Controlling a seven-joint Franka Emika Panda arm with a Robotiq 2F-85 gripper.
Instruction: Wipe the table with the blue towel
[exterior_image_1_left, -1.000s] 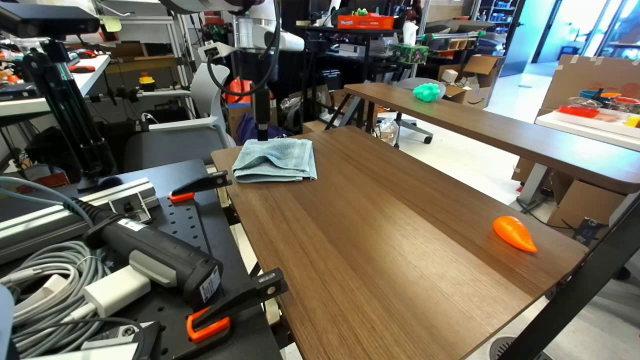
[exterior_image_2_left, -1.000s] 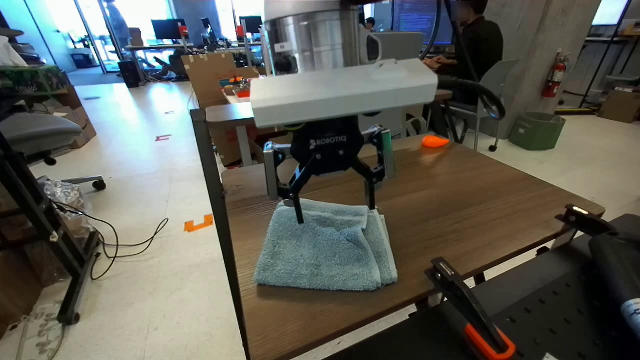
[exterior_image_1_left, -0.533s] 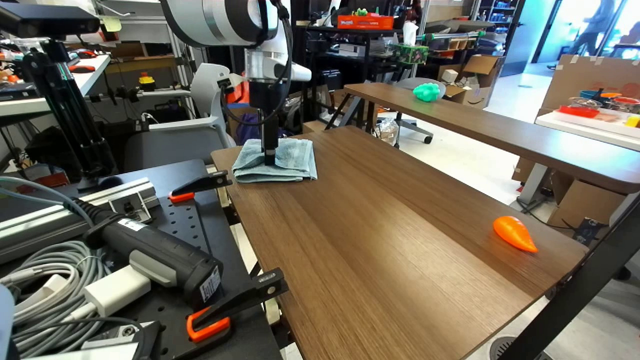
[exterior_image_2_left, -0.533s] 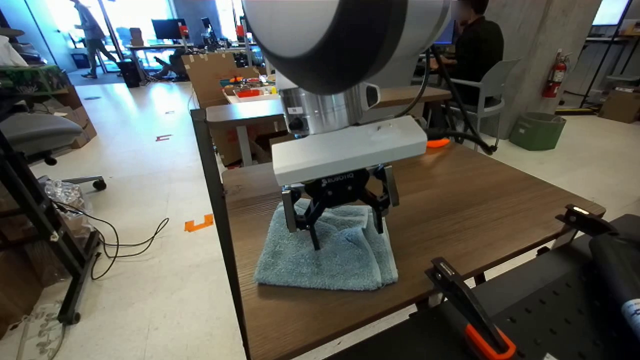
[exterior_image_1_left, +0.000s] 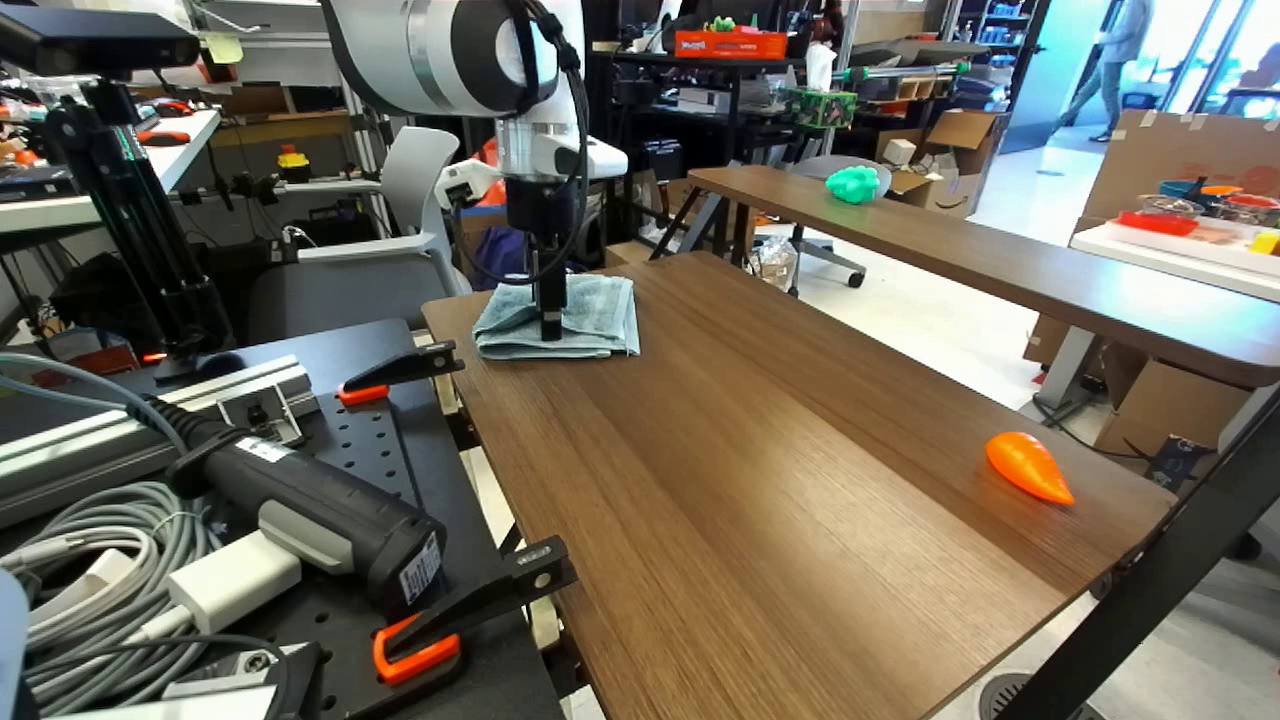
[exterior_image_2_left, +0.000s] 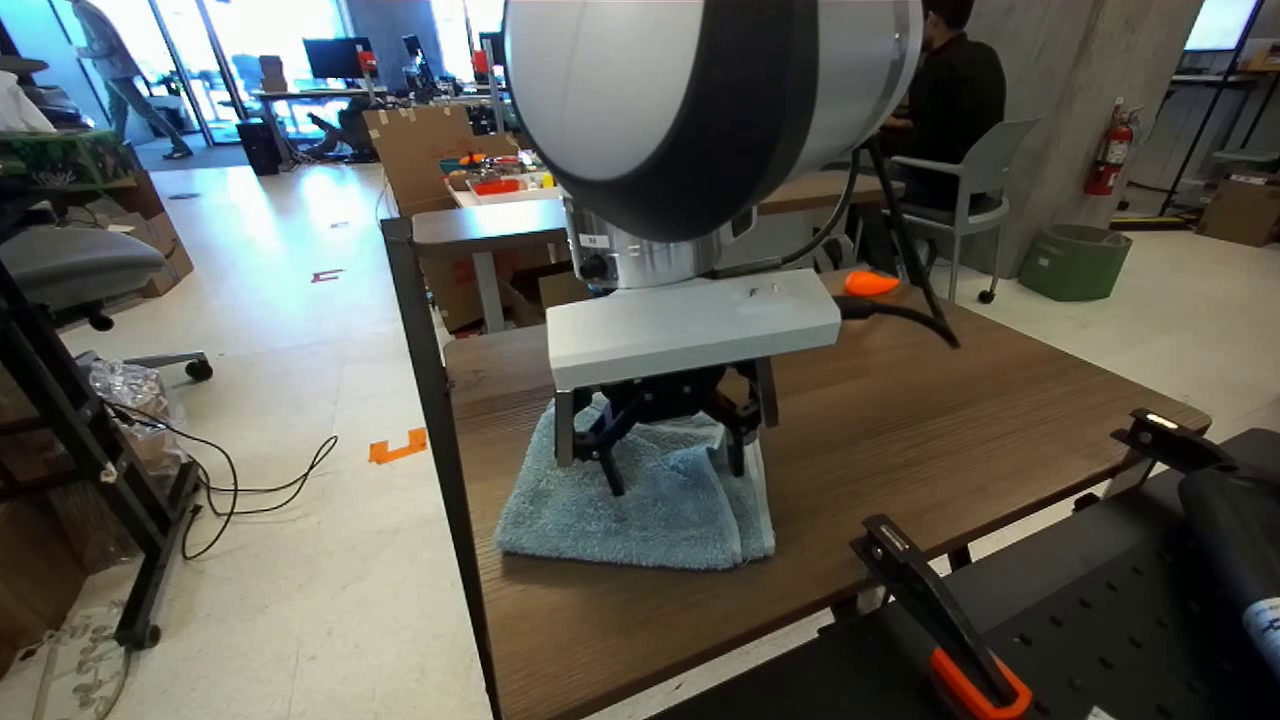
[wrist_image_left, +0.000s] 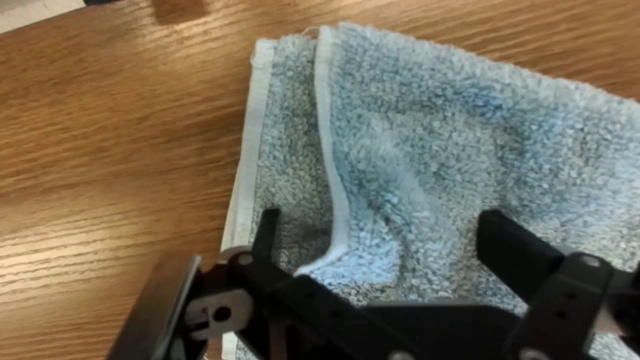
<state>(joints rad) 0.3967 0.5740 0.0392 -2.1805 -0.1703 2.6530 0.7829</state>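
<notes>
Nearest the camera in an exterior view, a black-and-orange clamp (exterior_image_2_left: 935, 612) sits on a dark bench (exterior_image_2_left: 1050, 570) beside the brown tabletop (exterior_image_2_left: 930, 430). At the tabletop's near end lies the rumpled, folded blue towel (exterior_image_2_left: 620, 530). Over it, the pincer (exterior_image_2_left: 676, 482) points down, fingers well apart, tips against the cloth, which lies unpinched between them. Farther along rests an orange object (exterior_image_2_left: 870, 283); beyond, a person (exterior_image_2_left: 960, 100) in black is seated.

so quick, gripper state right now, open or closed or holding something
Gripper: open, fingers apart over the blue towel, not closed on it; holding nothing.
</notes>
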